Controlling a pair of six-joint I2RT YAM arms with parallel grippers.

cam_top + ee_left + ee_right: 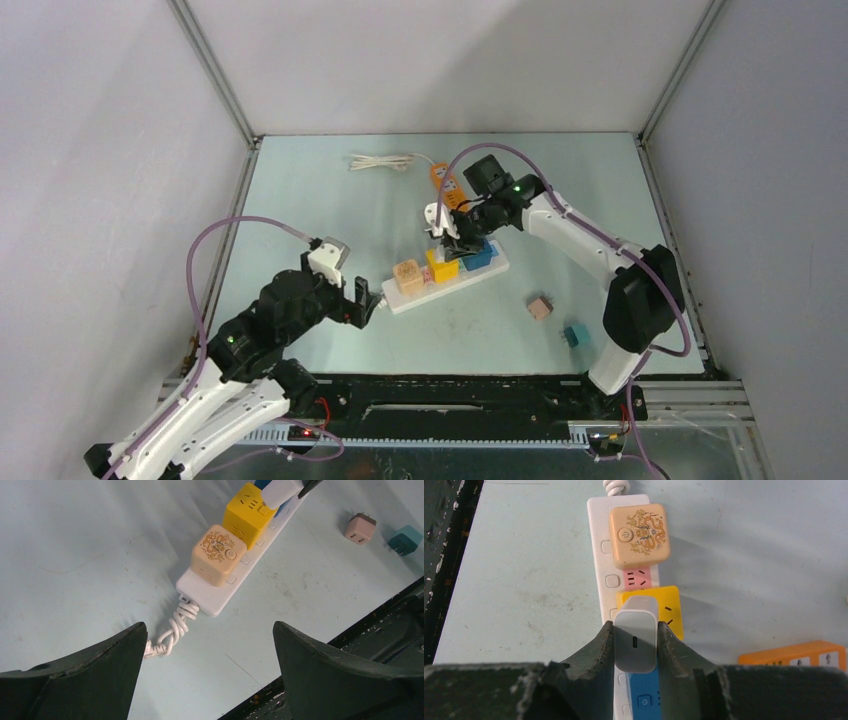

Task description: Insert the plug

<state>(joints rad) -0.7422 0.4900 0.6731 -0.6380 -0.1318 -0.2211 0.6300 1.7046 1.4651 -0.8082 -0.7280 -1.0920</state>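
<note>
**Fig.** We recorded two arms of like build. The left arm (285, 310) and the right arm (585, 235) each had white shells on the links and black housings at the joints. A purple cable (215, 235) looped along each arm, and a small green light (517, 187) glowed on a joint housing. The fingers (90, 680) of the left gripper (208, 628) were dark and wedge-shaped. Those of the right gripper (636, 630) showed scuffed, speckled edges.

The left end effector (372, 300) hovers low on a bent arm, its fingers spread wide. The right end effector (447, 240) points downward, its fingers clamped against both sides of a white plug (635, 645).
</note>
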